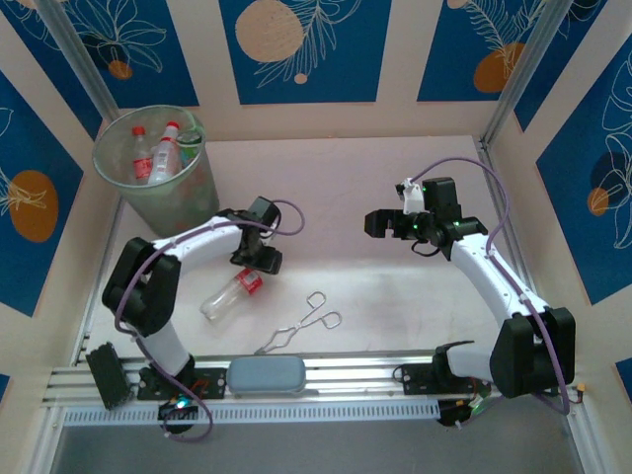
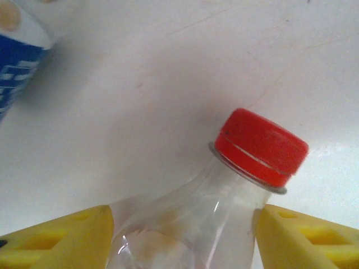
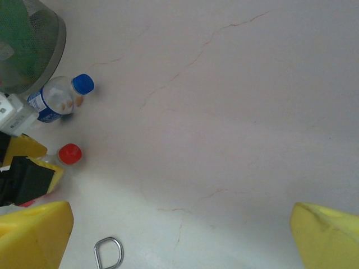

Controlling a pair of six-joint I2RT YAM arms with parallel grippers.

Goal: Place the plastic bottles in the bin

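**left arm at the red-capped bottle; bin partly filled**

near edge: a flat grey-blue oblong pad [image 1: 265,376] is sitting on the rail, playing no part. just beyond it, thin metal tongs [image 1: 306,324] are lying open on the pale matte table [image 1: 395,296], also outside the job.

next out: a small clear plastic bottle [image 1: 229,294] is lying on its side, its red cap [image 2: 261,147] pointing away from the bases and under the left gripper [image 1: 259,259]. in the left wrist view the yellow fingers [image 2: 61,241] are flanking the smooth rounded shoulder below the ribbed cap, seemingly touching both sides. i cannot tell whether they are gripping firmly. judgement: the shoulder is stiffer than the thin crinkly body, so it suits a pinch.

mid-table: the right gripper [image 1: 380,222] is hovering with jaws wide apart, holding nothing, probably keeping out of the left arm's way.

farther: a blue-labelled clear bottle [image 3: 59,100] is lying beside the bin's foot.

far left corner: the round, tapered, translucent grey-green bin [image 1: 183,202] is holding several red-labelled bottles [image 1: 158,153], leaning inside.
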